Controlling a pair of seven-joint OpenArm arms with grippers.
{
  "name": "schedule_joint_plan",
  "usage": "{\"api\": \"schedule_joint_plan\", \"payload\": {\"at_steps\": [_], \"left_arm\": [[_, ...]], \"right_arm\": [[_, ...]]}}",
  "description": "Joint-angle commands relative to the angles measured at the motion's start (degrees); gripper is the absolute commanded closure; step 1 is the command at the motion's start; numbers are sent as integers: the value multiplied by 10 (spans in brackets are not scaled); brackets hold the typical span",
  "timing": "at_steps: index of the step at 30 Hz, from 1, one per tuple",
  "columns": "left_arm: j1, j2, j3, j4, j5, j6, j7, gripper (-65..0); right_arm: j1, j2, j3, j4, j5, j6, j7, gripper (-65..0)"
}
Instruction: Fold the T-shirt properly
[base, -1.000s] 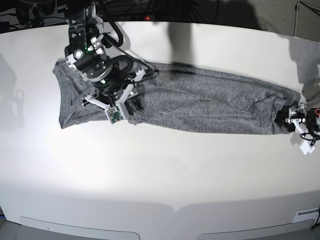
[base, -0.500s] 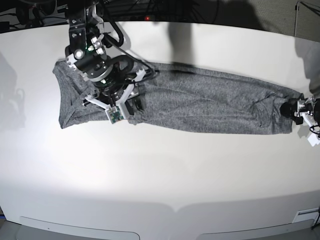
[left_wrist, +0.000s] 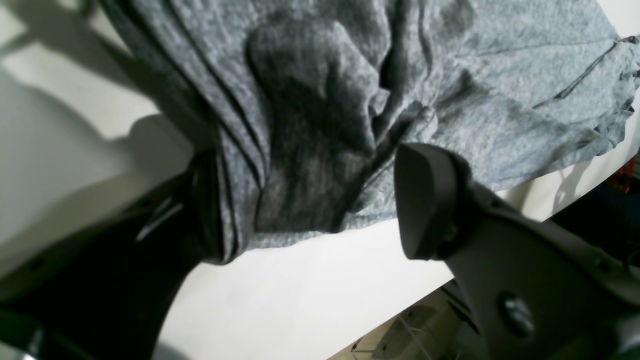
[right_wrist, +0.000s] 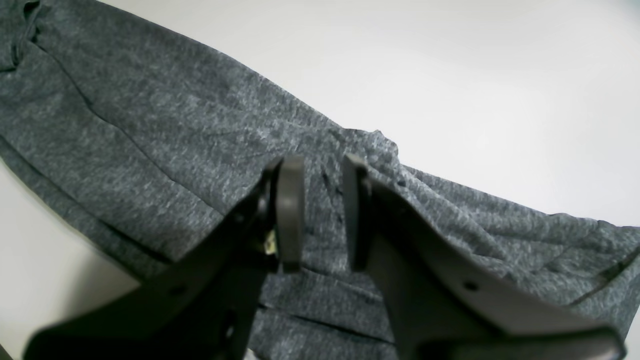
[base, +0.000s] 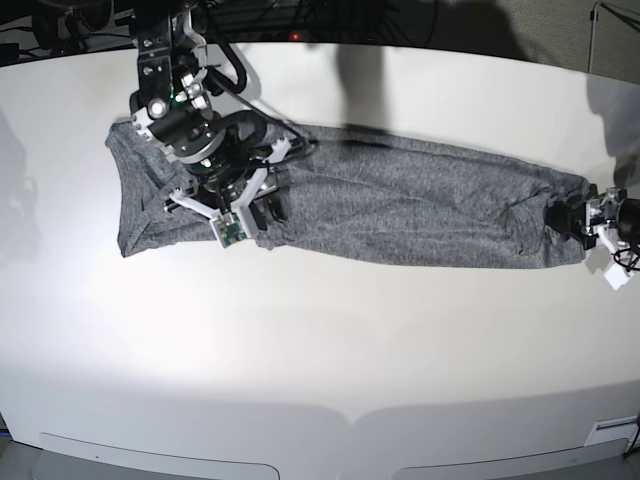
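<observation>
Soft heather-grey T-shirt (base: 380, 210) lies stretched long across the white table (base: 320, 340).
My left gripper (left_wrist: 310, 200) gapes around its bunched end; my right gripper (right_wrist: 322, 215), jaws narrowly apart, hovers over its knit.

Broad white table (base: 330, 340) with rounded front edge, bright glare at its left, dark cluttered space (base: 330, 20) behind its far edge

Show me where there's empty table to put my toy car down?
The widest bare table lies between the shirt and the near edge. A narrower bare strip runs behind the shirt, by the far edge. It's crowded at both shirt ends: the right pincer over one, the left pincer at the other.
</observation>
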Motion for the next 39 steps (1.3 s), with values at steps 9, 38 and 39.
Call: {"api": "schedule_joint_plan", "payload": {"at_steps": [9,38,39], "left_arm": [[-10,-11,-1,4,-4,1,-61,-450],[-10,-12,-1,7,-157,1,13,0],[-10,-11,-1,9,-169,1,21,0]], "right_arm": [[5,0,0,13,5,0,14,-141],[65,-3,0,13,53,0,38,-141],[75,-4,0,13,59,0,42,-141]]}}
